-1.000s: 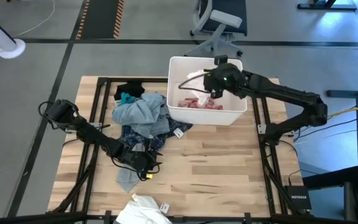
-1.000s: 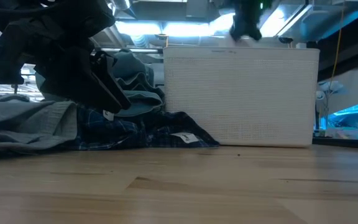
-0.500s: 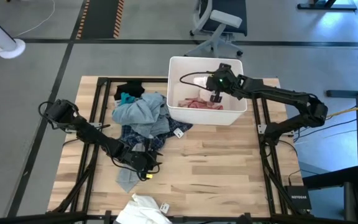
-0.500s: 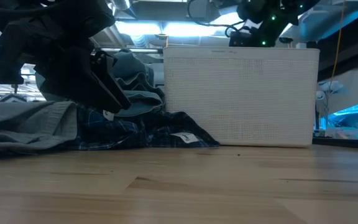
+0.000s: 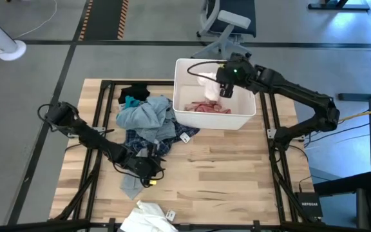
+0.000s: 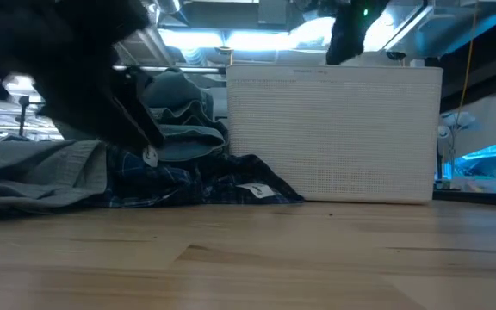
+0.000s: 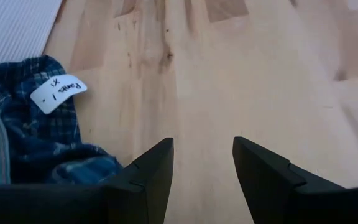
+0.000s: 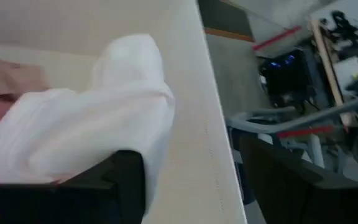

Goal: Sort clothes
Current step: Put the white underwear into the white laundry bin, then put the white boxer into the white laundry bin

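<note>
Your right claw (image 5: 225,88) hangs over the white bin (image 5: 245,120) at the far side of the table (image 5: 237,174), opening to let go of a white garment (image 5: 209,83) that drapes down inside the bin's far wall; the right wrist view shows that white cloth (image 8: 86,143) bunched by the fingers against the bin's inner side. A pink garment (image 5: 206,107) lies on the bin's floor below it. Your left claw (image 5: 148,169) sits low on the table near its front, fingers (image 7: 151,180) parted and holding nothing, just beside the dark blue plaid garment (image 7: 39,134) with its white tag (image 7: 58,93). Left of the bin, a light blue-grey garment (image 5: 143,117) is heaped on the plaid one, with teal (image 5: 131,101) and black (image 5: 133,91) pieces behind it. Another white garment (image 5: 148,216) lies at the table's near edge.
</note>
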